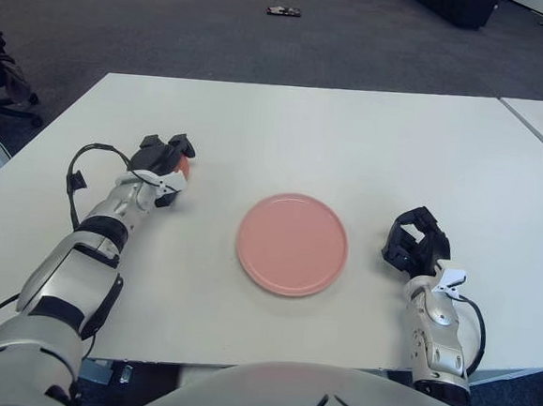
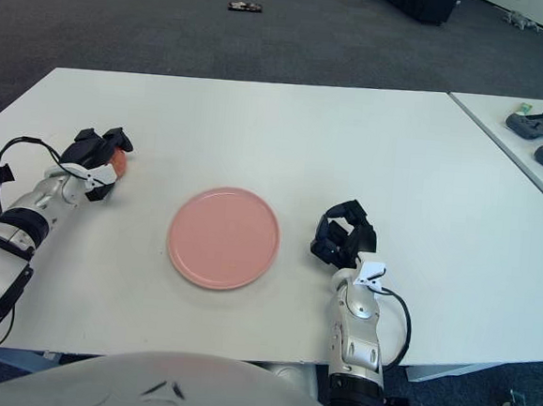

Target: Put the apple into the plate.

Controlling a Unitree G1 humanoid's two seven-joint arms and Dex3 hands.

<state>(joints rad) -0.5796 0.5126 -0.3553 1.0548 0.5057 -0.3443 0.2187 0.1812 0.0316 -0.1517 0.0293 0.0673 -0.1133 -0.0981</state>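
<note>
Left hand: the left hand (image 1: 162, 160) was at work near the left edge of the table (image 1: 352, 134), about midway between its near and far edges. Its dark fingers (image 1: 179, 145) were curled around the apple, covering most of it.

Apple: the apple (image 1: 184, 168) showed only as a small orange-red patch on the plate side of that hand. It sat low against the tabletop; whether it was already lifted clear could not be told.

Grip: the fingers looked pressed around the fruit from the left, so I judged the hold closed but shallow.

Plate: the pink plate (image 1: 292, 243) lay flat toward the middle of the table, nearer the near edge, well apart from the apple and bare.

Right hand: the right hand (image 2: 343, 233) showed just beside the plate on its right, fingers curled inward and holding nothing.

Step in hand: securing the apple before carrying it right to the plate; the placing was not yet done.

Risk, slip: a round, smooth fruit held from the side could roll out of the fingers on lifting, toward the left edge.

Risk, drop: released too high, the apple could bounce or roll off the shallow plate.

Risk, nudge: a low carry could push the plate aside.
</note>
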